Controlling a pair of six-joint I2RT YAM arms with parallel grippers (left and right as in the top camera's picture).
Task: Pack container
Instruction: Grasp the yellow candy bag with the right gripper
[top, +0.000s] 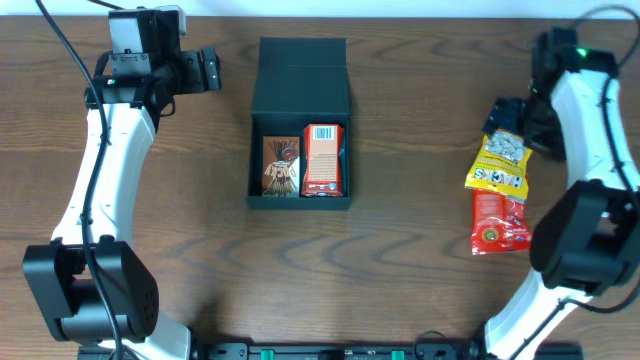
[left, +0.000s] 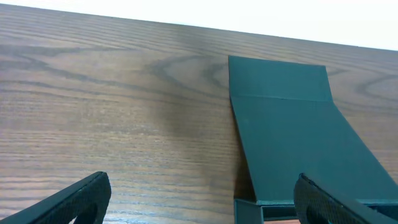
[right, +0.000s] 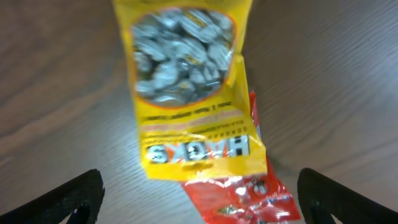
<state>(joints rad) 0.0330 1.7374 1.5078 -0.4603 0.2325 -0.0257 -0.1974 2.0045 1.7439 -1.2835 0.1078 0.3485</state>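
The container (top: 299, 203), a dark teal-black box, sits mid-table with its flap lid (top: 302, 80) open toward the back. Inside lie a brown snack pack (top: 282, 165) and an orange-red carton (top: 323, 160), side by side. My left gripper (top: 210, 70) hovers open to the left of the lid. In the left wrist view the left gripper (left: 202, 208) holds nothing and the lid (left: 292, 124) lies ahead on the right. My right gripper (top: 503, 118) is open above the top end of a yellow snack bag (top: 498, 165). The right wrist view shows that yellow bag (right: 186, 87) overlapping a red bag (right: 249, 202), both between the spread jaws of the right gripper (right: 202, 202).
The red bag (top: 497, 225) lies on the wooden table (top: 420, 280) just in front of the yellow one, near the right arm's base. The table's back edge runs close behind the lid and the left gripper.
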